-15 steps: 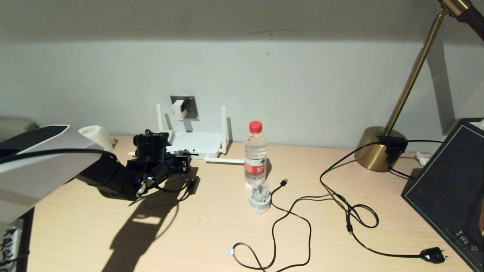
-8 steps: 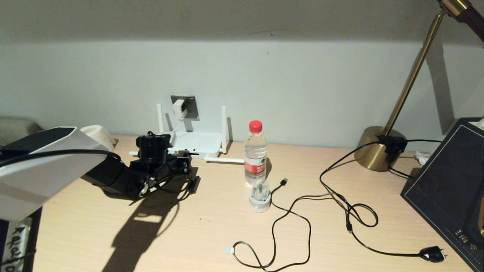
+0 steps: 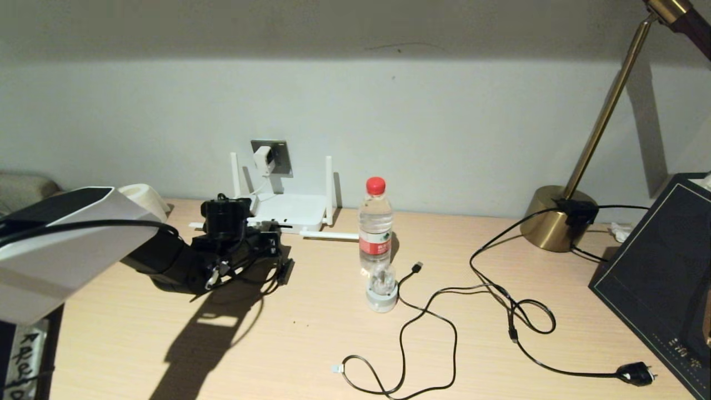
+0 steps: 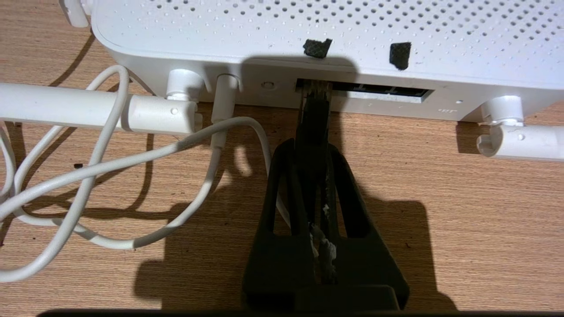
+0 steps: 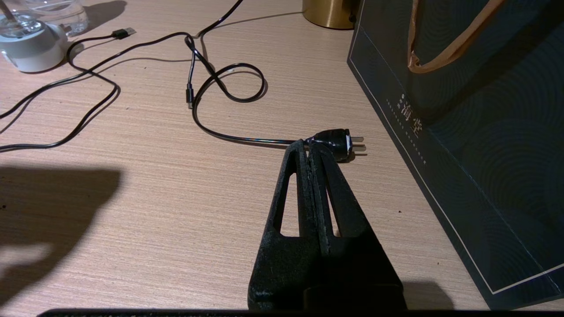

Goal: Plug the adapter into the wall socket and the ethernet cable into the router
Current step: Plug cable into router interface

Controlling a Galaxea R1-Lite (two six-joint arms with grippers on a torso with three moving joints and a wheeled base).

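My left pincer [image 4: 313,145] stays clamped on the ethernet cable [image 4: 312,121], nudged up to the router [image 4: 273,39] port. Adapter [image 3: 261,159] is already in the wall socket [image 3: 279,155]. Right pincer [image 5: 310,152] sits pressed together, idle.

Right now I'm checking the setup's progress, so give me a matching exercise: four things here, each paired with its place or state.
Things:
1. adapter
2. ethernet cable
3. black plug
4. water bottle

Places or states:
A. standing upright on the desk, right of the router
B. lying loose on the desk beside the dark bag
C. on the wall socket
D. held in the left gripper, tip at the router's port slot

Pairs: 1-C, 2-D, 3-B, 4-A
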